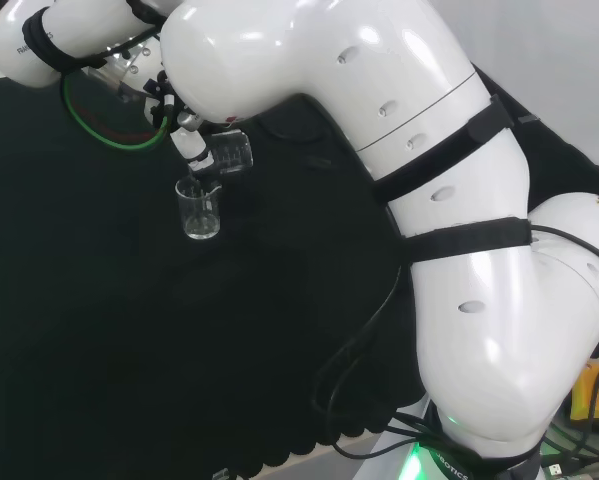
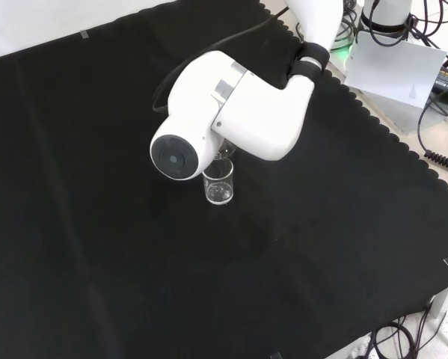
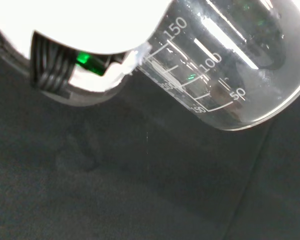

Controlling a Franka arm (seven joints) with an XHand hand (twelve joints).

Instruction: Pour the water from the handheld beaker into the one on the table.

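Observation:
In the head view the hand (image 1: 187,138) is curled round a clear marked beaker (image 1: 233,152), which is tipped on its side with its lip over a second clear beaker (image 1: 199,208). That second beaker stands upright on the black cloth. In the front view the standing beaker (image 2: 219,182) sits just below the arm's white link with its round grey cap (image 2: 177,156), which hides the hand. The wrist view brings the tilted held beaker (image 3: 230,65) up close beside a white part of the hand (image 3: 89,30). Droplets cling inside it, and a thin pale streak hangs below its rim.
A green cable loop (image 1: 109,128) lies behind the hand in the head view. The cloth's scalloped edge (image 2: 403,149) runs along the right of the front view, with a white box (image 2: 392,67) and cables beyond it. A yellow button box (image 1: 594,385) sits by the arm's base.

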